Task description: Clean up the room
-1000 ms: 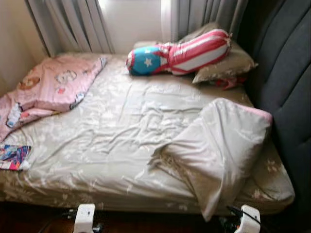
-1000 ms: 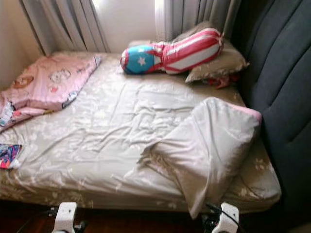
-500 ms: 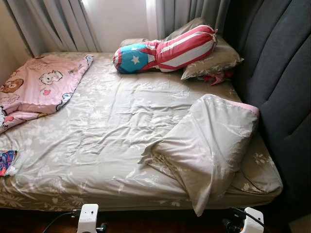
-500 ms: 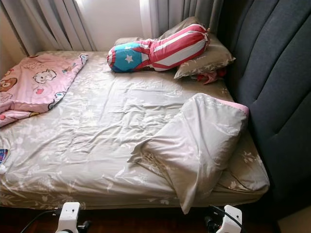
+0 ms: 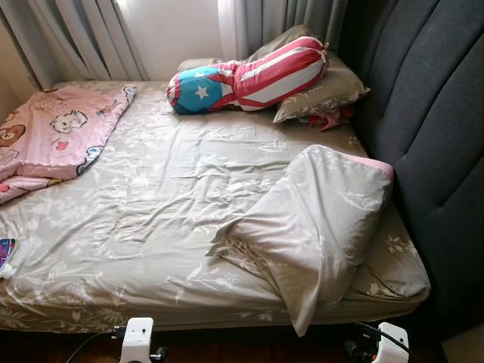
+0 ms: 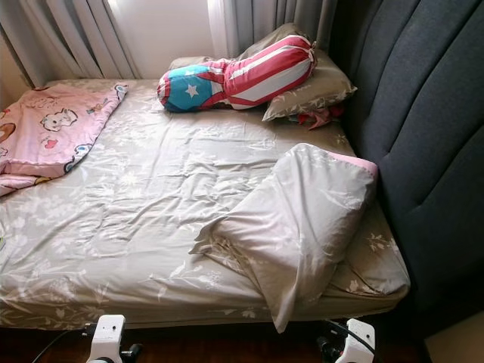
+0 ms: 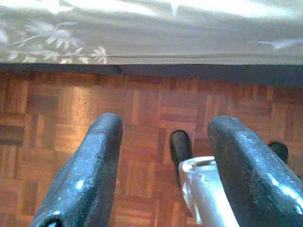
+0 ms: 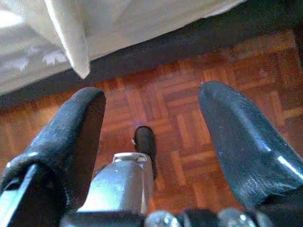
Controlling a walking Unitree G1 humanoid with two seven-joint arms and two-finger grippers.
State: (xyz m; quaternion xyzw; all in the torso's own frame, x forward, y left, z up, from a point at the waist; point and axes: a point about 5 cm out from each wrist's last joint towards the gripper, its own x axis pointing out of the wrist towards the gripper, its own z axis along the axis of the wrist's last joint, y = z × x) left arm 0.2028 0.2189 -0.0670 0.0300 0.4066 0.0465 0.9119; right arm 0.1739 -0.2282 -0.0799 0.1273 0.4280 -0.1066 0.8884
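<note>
on the bed [image 5: 151, 227] near me, a grey pillow [image 5: 318, 227] hangs over the edge. my left gripper [image 7: 163, 161] and right gripper [image 8: 151, 142] hang spread apart over wood floor [image 7: 142, 118]. a pink blanket [image 5: 53, 136] is cut off.

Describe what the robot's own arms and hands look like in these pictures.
Each hand has two long, thick black fingers with rounded, slightly glossy tips. The left hand and the right hand look alike. Beyond the fingers of each, a silver base leg with a black wheel shows down on the floor. In the head views, white housings with black cables show at the bottom edge.
</note>
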